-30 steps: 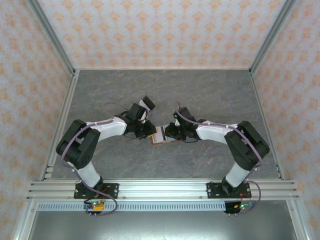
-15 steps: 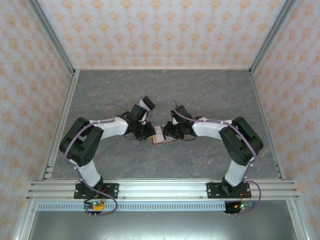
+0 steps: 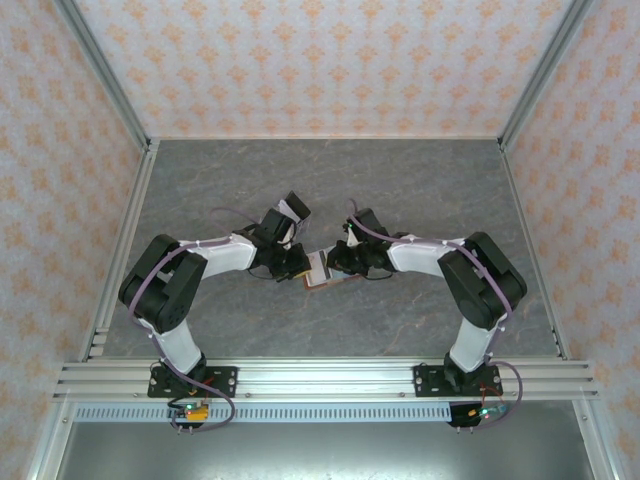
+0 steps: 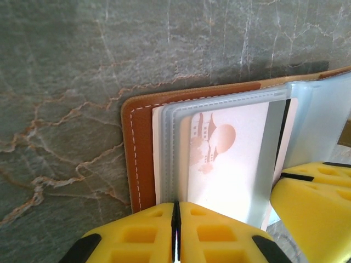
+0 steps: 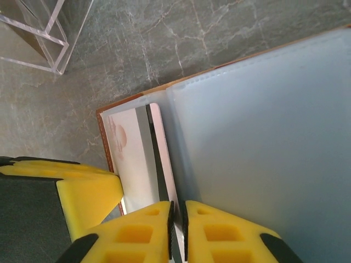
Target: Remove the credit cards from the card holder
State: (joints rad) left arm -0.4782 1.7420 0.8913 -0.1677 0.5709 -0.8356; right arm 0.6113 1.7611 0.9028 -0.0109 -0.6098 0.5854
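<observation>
Now both arms have drawn in on the card holder (image 4: 136, 153), which lies open on the grey, marble-veined counter (image 4: 66, 82) between them. At the holder's left edge the left pincer (image 4: 175, 233) has narrowed over the last second. Its yellow foam pads meet with only a hairline between them, and they appear to clamp the edge of the outermost plastic sleeve (image 4: 174, 153) — anchoring the holder, I judge.

Inside that sleeve sits a credit card (image 4: 230, 164), white with a faint pink print of towers and a round sun, and with a dark stripe along its far side. At the holder's right side the right pincer (image 5: 176, 224) has crept closer and squeezed nearly shut, and the card's dark-striped edge runs straight into the thin slit between its pads.

So the pull looks set up: one side pinned, the other on a card. No card is out yet.

The cover is reddish-brown leather with pale stitching and a rounded corner. The sleeves are frosted blue-grey plastic, thin and floppy-looking. The card looks stiff and glossy, and the pads are blocky with square recesses.
</observation>
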